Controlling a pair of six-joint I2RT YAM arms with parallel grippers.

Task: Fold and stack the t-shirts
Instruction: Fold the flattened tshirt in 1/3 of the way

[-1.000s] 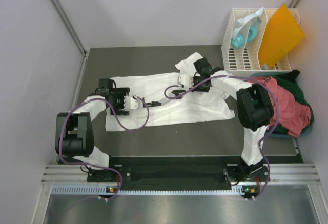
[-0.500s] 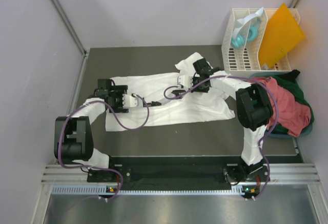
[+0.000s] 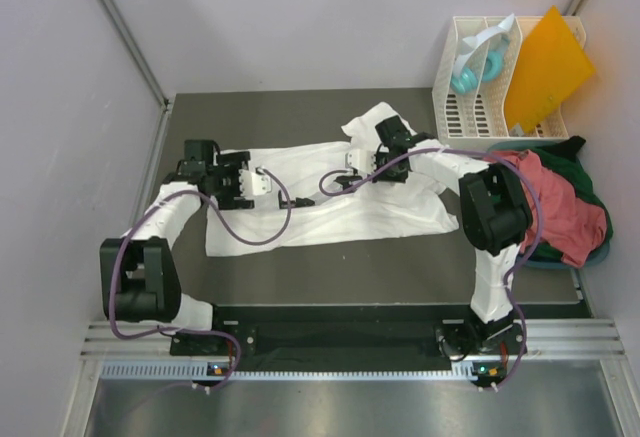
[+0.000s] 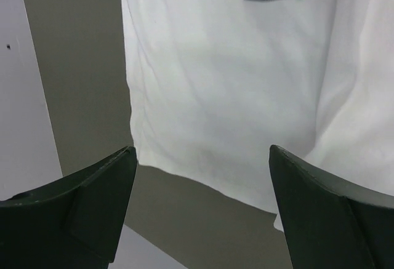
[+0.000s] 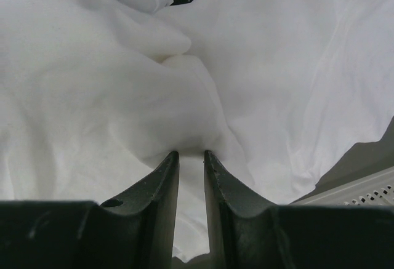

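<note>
Hiding parts of the white shirt [image 3: 330,219] from above, both arms lie across it, so its collar and sleeves are hard to make out. It is spread over the middle of the desk [image 3: 300,117], with a crumpled flap reaching toward the far edge. The right gripper [image 3: 352,164] sits on that far part. In its wrist view the jaws stand almost together, with a raised fold of the white shirt beneath them. A white-and-black part at the top of that view is cut off, and I cannot tell what it is.

The left gripper [image 3: 262,183] is over the shirt's left end, near the left edge. Its jaws stand wide apart and hold nothing, with the shirt's hem below them. They do not touch the cloth.

At the right edge a red shirt [image 3: 560,207] lies heaped on a green shirt [image 3: 578,152], which shows only around the rim; the right arm's elbow covers part of the heap. A white rack [image 3: 462,117] stands in the far right corner. An orange sheet [image 3: 545,67] leans in it, beside a teal thing [image 3: 467,75] too small to name.
</note>
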